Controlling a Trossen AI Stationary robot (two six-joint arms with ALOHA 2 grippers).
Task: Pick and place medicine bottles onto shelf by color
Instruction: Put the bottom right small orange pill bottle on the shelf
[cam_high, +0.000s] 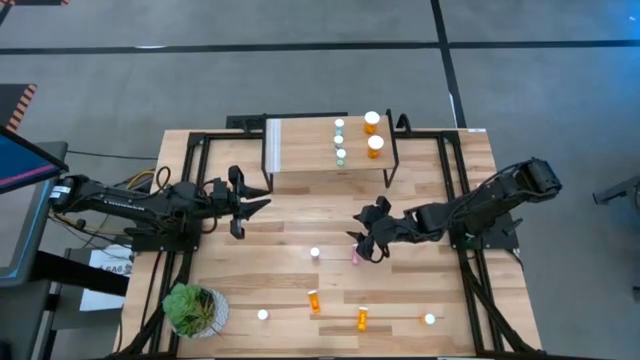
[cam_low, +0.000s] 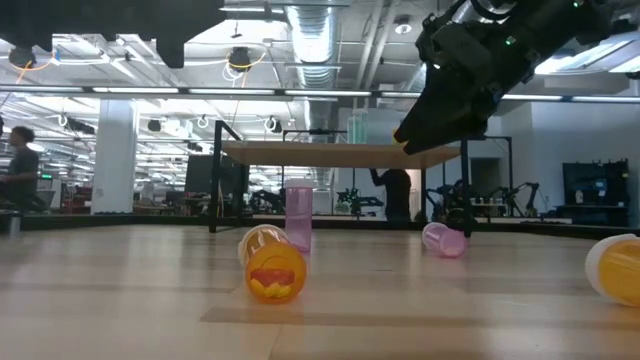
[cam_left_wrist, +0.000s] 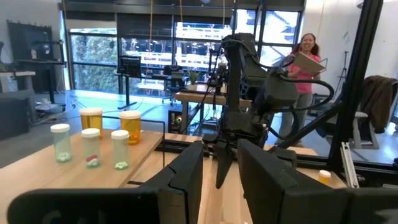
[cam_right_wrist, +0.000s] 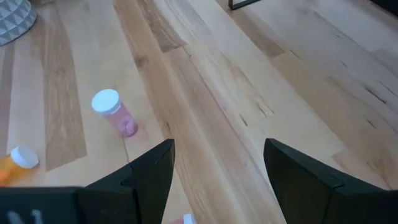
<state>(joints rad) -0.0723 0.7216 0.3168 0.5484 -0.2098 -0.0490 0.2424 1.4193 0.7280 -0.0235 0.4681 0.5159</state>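
The shelf (cam_high: 310, 155) stands at the table's far side. Three pale green medicine bottles (cam_high: 340, 140) and two orange ones (cam_high: 373, 134) stand upright on it. On the table, one pink bottle (cam_high: 315, 253) stands upright and another (cam_high: 356, 257) lies on its side. Two orange bottles (cam_high: 314, 300) (cam_high: 362, 318) lie nearer the front edge. My right gripper (cam_high: 365, 238) hangs open above the lying pink bottle, slanting down, and touches nothing. My left gripper (cam_high: 262, 205) hovers nearly closed at the table's left, level, pointing toward the right arm.
A green potted plant (cam_high: 195, 310) sits at the near left corner. Two white-capped bottles (cam_high: 263, 315) (cam_high: 430, 319) stand near the front edge. Black frame rails (cam_high: 470, 290) run along the table's sides. A person (cam_left_wrist: 305, 56) stands in the room beyond the table.
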